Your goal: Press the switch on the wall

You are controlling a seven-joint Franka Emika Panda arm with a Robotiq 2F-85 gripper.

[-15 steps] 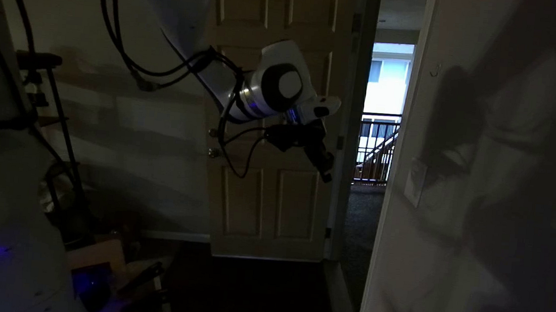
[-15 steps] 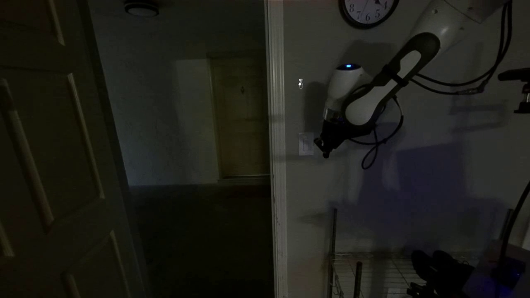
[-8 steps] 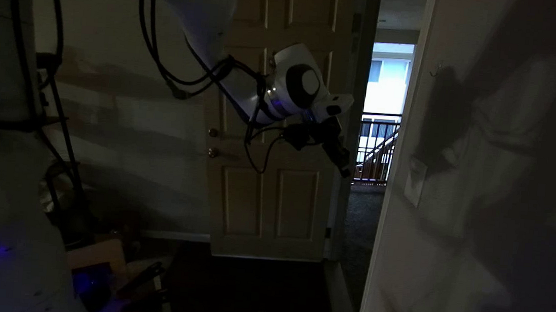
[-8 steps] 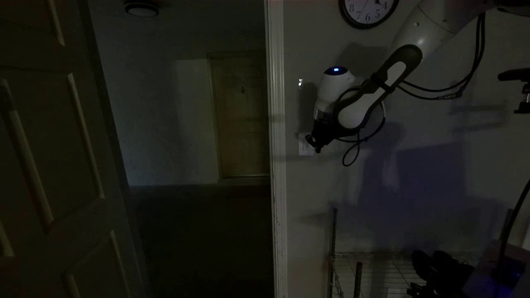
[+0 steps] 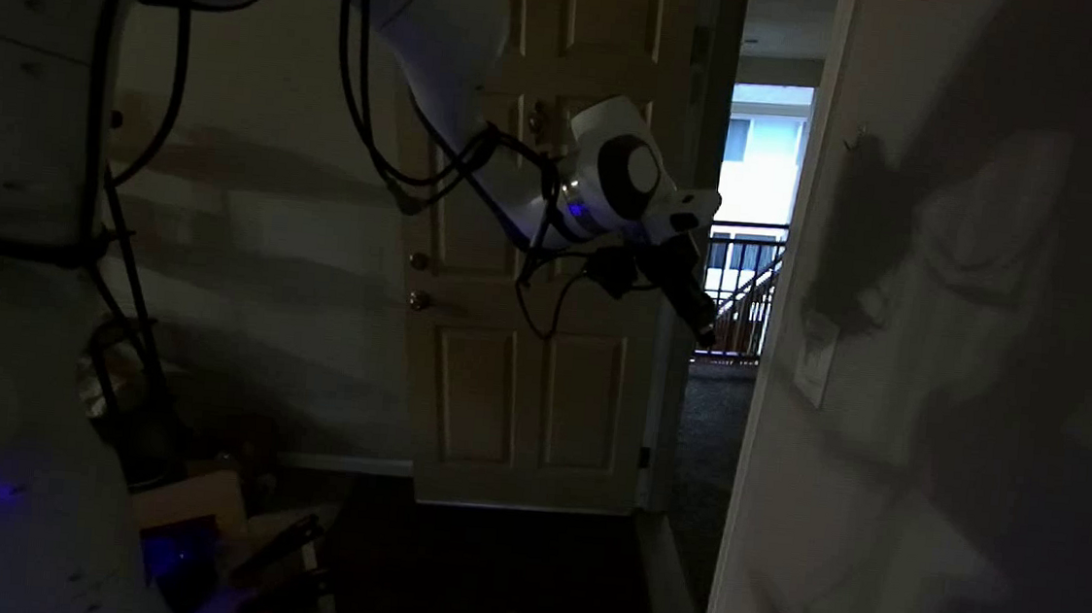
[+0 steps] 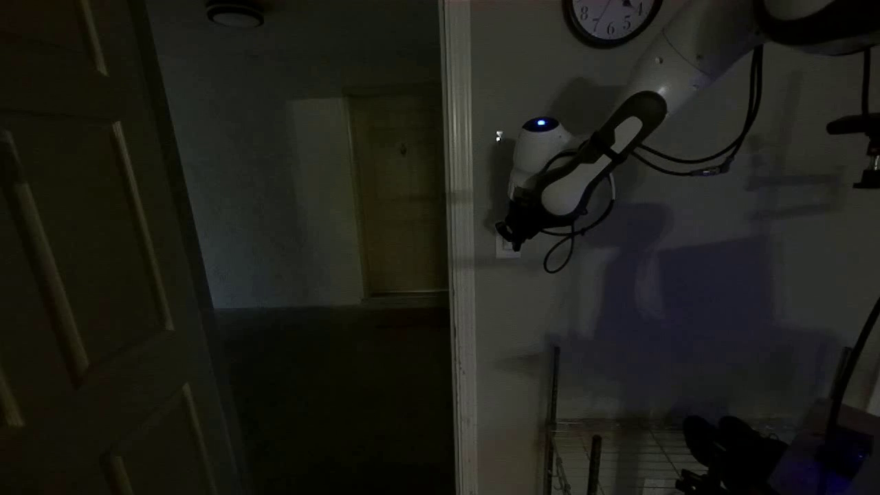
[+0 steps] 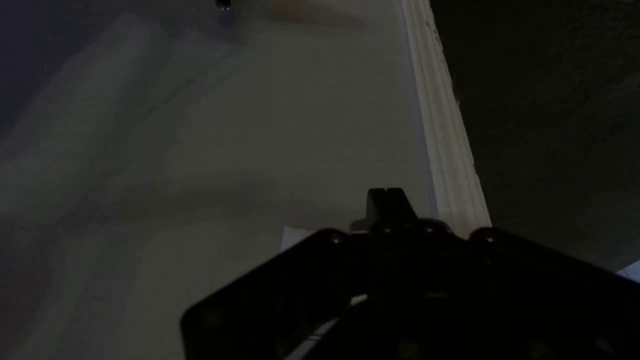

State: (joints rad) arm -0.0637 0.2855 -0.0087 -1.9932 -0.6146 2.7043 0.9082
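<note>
The switch is a pale upright plate on the off-white wall (image 5: 841,525). It shows whole in an exterior view (image 5: 815,372). In an exterior view my gripper (image 6: 511,240) stands in front of it and covers its upper part, leaving the lower strip of the switch (image 6: 507,254) visible. In an exterior view my gripper (image 5: 707,337) points down and right, left of the switch with a gap between. In the wrist view the fingertips of my gripper (image 7: 386,191) are together with nothing between them. A corner of the switch (image 7: 292,237) shows behind the fingers; the rest is hidden.
The door frame trim (image 6: 459,289) runs beside the switch, and also shows in the wrist view (image 7: 442,125). A small hook (image 6: 499,137) is above the switch, a clock (image 6: 610,31) higher up. A wire rack (image 6: 595,447) stands below. A cream panelled door (image 5: 537,316) stands open.
The arm has swung across. In an exterior view my gripper has moved right towards the wall. In an exterior view it has moved left and slightly up, from beside the switch to in front of it.
</note>
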